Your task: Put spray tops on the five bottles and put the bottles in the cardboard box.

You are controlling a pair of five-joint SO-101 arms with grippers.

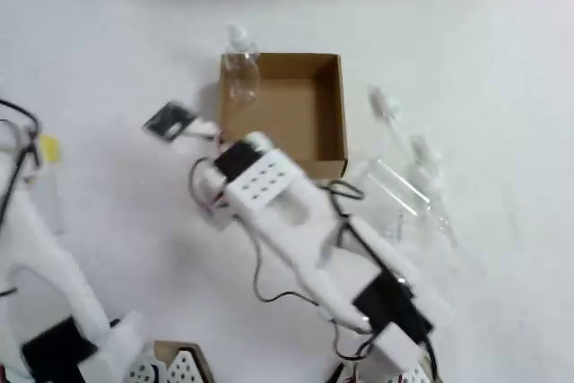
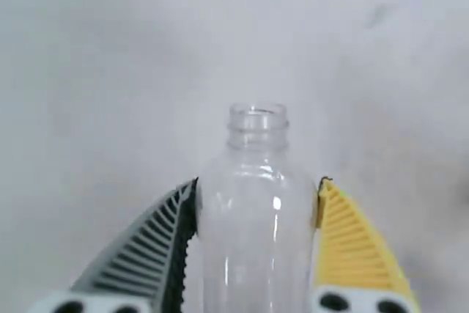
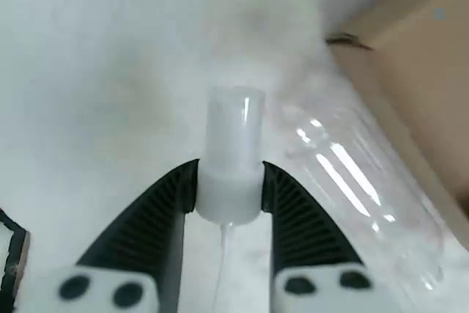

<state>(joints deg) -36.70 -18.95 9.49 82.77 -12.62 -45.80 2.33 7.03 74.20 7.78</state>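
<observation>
Left gripper [image 2: 256, 185] fingers clamped on uncapped bottle [image 2: 256, 137], well apart from cardboard box [image 1: 342, 109]; neck left clear, likely for capping. Right gripper [image 3: 229, 168] fingers pinch spray top [image 3: 234, 122] by collar, just beside box. Capped bottle [image 1: 240, 73] at box's far left corner.

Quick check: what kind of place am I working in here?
Likely a robot test bench: a plain white table, two small arms at its near edge, a box and loose bottles laid out.
</observation>
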